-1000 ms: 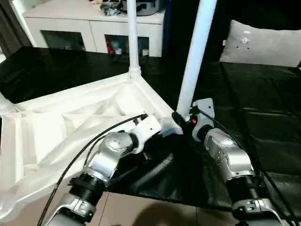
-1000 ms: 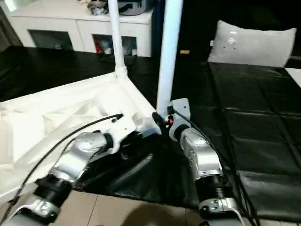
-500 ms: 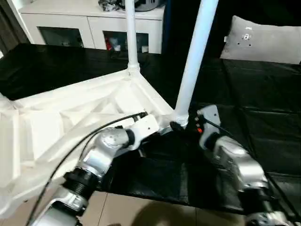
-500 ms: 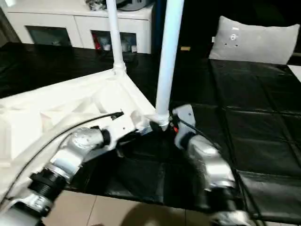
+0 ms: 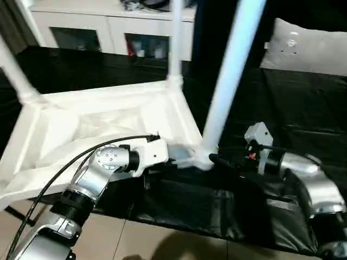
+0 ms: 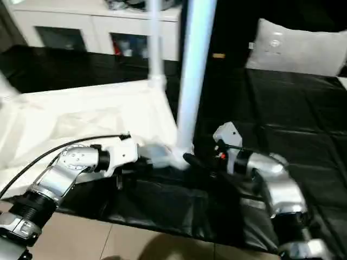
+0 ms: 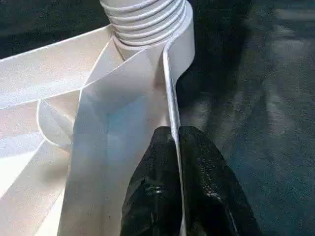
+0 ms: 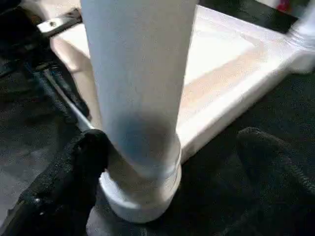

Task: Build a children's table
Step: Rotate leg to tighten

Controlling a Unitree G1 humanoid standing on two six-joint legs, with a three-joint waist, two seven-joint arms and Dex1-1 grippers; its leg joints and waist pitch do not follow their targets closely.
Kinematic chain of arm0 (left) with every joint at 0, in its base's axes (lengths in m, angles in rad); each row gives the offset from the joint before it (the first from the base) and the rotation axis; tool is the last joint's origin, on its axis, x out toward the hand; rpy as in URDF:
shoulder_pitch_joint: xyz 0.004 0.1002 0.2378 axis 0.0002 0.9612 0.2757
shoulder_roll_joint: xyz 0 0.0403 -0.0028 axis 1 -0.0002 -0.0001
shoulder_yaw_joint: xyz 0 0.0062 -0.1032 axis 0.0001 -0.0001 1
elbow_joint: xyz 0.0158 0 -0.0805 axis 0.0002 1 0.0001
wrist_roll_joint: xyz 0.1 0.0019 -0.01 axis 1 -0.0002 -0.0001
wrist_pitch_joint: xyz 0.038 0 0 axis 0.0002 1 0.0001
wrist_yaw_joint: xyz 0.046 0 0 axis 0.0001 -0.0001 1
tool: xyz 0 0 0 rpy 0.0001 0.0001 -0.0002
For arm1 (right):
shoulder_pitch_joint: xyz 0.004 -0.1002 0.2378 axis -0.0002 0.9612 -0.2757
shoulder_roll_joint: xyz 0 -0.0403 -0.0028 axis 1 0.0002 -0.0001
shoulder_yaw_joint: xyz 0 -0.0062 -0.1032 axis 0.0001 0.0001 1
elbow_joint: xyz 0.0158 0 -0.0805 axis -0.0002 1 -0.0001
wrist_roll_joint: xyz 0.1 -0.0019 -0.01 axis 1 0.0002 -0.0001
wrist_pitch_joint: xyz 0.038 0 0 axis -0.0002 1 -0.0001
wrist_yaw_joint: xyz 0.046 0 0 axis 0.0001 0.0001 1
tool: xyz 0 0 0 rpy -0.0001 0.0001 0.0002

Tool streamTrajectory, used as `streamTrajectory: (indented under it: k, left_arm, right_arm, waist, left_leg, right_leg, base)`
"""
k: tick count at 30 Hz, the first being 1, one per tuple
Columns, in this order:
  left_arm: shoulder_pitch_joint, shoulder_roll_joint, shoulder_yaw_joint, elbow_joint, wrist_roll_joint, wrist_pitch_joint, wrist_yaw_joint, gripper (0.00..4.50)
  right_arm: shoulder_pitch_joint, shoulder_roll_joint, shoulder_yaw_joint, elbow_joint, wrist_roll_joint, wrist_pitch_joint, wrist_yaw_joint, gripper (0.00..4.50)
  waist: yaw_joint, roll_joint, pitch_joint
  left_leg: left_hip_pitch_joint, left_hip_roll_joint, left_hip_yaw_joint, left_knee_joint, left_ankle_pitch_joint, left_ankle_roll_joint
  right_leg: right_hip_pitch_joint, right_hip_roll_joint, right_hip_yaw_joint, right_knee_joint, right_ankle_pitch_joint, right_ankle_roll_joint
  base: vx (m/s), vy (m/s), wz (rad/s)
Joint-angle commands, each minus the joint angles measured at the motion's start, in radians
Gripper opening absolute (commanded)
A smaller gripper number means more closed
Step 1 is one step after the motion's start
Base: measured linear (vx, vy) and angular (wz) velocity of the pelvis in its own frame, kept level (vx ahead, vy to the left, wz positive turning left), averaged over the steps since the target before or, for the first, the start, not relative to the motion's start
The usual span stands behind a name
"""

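The children's table (image 5: 97,124) lies upside down on the black mat, its ribbed underside facing up. White legs stand in its corner sockets: a near leg (image 5: 230,70), a far leg (image 5: 174,38) and one at the left (image 5: 16,76). My left gripper (image 7: 175,135) is shut on the thin rim wall (image 7: 170,83) just short of the near corner socket (image 7: 147,19). My right gripper (image 8: 172,142) is open at the near leg's base (image 8: 142,187), one black finger (image 8: 88,152) on either side, apart from the leg.
A white cabinet (image 5: 108,27) with shelves stands behind the mat. A grey pillow (image 5: 309,46) lies at the back right. The black mat (image 5: 303,108) stretches to the right of the table. Bare tiled floor (image 5: 135,244) runs along the near edge.
My right gripper has spread its fingers off the near leg's base and its forearm has swung down to the right. The view has shifted. The left gripper keeps its hold on the rim.
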Motion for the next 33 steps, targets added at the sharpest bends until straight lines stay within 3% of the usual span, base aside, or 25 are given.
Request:
streamTrajectory:
  k: [1, 16, 17, 33]
  left_arm:
    - [-0.002, 0.015, -0.039, 0.01, -0.002, -0.029, -0.083, 0.0]
    - [0.0, 0.017, -0.046, 0.01, -0.015, -0.068, -0.14, 0.0]
    - [0.0, 0.017, -0.046, 0.01, -0.015, -0.068, -0.14, 0.0]
    - [0.001, 0.019, -0.045, 0.02, -0.013, -0.072, -0.136, 0.0]
  right_arm:
    - [-0.003, -0.012, 0.02, 0.0, 0.002, -0.017, 0.06, 4.45]
    - [-0.002, -0.024, 0.083, 0.012, 0.007, 0.009, 0.187, 4.45]
    - [-0.002, -0.024, 0.084, 0.012, 0.007, 0.01, 0.188, 4.2]
    - [-0.008, -0.003, 0.083, 0.02, 0.04, 0.073, 0.205, 2.89]
  waist:
    - [0.004, -0.013, -0.054]
    - [0.02, -0.017, -0.057]
    - [0.02, -0.016, -0.057]
    - [0.022, -0.019, -0.057]
  left_leg:
    - [-0.004, 0.045, -0.004, -0.055, -0.086, 0.096]
    - [-0.005, 0.046, -0.004, -0.053, -0.074, 0.092]
    - [-0.005, 0.046, -0.005, -0.053, -0.071, 0.094]
    - [-0.005, 0.046, -0.004, -0.051, -0.061, 0.094]
  right_leg:
    - [0.057, -0.092, 0.061, -0.065, -0.045, -0.208]
    - [0.056, -0.091, 0.06, -0.062, -0.045, -0.197]
    - [0.056, -0.09, 0.06, -0.062, -0.044, -0.197]
    - [0.055, -0.09, 0.058, -0.06, -0.054, -0.192]
  base:
    - [0.0, 0.0, 0.0]
    - [0.0, 0.0, 0.0]
    - [0.0, 0.0, 0.0]
    - [0.0, 0.0, 0.0]
